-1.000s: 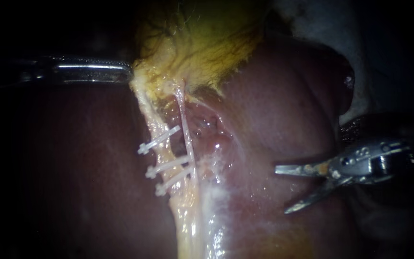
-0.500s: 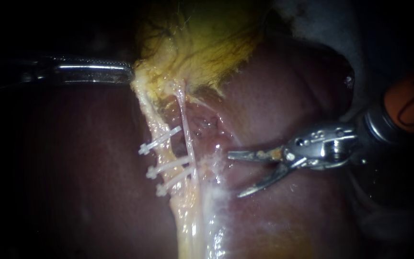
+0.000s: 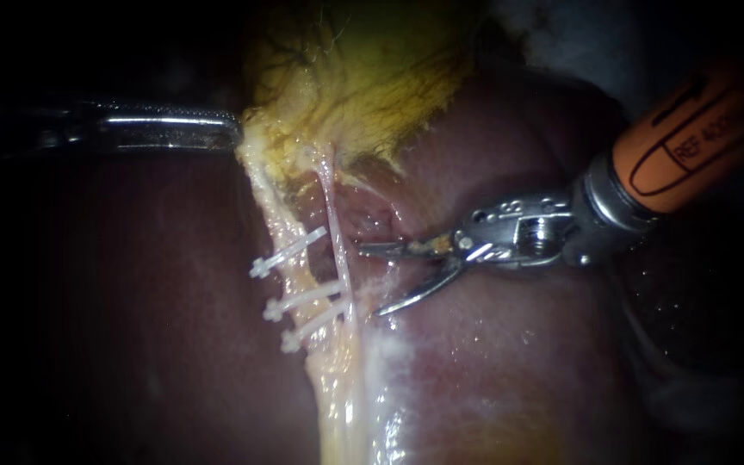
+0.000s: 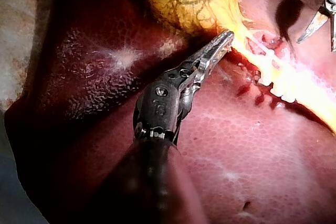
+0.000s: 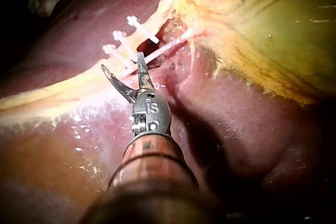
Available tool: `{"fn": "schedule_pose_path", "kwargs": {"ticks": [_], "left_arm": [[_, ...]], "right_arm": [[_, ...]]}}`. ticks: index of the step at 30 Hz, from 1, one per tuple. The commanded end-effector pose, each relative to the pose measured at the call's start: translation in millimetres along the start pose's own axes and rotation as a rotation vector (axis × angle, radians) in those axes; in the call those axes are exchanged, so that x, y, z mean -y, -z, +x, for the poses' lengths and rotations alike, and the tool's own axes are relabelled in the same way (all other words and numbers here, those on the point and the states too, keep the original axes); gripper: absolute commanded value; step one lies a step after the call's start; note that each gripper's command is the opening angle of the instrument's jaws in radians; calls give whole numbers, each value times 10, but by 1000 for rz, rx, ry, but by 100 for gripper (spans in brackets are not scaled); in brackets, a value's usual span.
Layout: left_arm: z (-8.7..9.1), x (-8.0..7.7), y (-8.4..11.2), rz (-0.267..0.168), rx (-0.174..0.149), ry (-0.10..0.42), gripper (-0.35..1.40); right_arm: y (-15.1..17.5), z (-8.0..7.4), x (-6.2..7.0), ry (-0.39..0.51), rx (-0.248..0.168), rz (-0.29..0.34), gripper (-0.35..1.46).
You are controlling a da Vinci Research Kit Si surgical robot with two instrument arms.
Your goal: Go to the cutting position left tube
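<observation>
Two instruments work over the liver and the yellow-green gallbladder. The shaft of the left instrument lies level, coming in from the left. Its jaws are pressed together on the pale edge of the gallbladder, where the tissue is drawn to a point. The right instrument comes in from the upper right. Its jaws are spread wide, hold nothing, and both point towards the tubes.

The left tube is a yellowish band running down from the gallbladder's lower edge over the liver. Three white clips cross it one below another, with the widest gap between the top and middle clips. Just beside it runs a thinner whitish tube, which lies between the left tube and the open jaws.

The upper jaw's tip is close beside the thin tube, level with the gap between the top and middle clips; contact cannot be judged. The lower jaw's tip is near the ends of the two lower clips, over wet, glistening liver. In the right wrist view the jaw tips reach the thin tube and the clip ends, with the left tube beyond them.
</observation>
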Motion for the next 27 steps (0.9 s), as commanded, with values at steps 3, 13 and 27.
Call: {"fn": "schedule_pose_path", "kwargs": {"ticks": [3,13,27], "left_arm": [[0,0,0,0,0,0,-35],[0,1,0,0,0,0,-35],[1,1,0,-1,0,0,-35]], "right_arm": [[-11,-5,-8,-7,-4,17,127],[-34,-17,-26,-34,4,58,127],[-52,-38,-56,-63,11,78,126]]}}
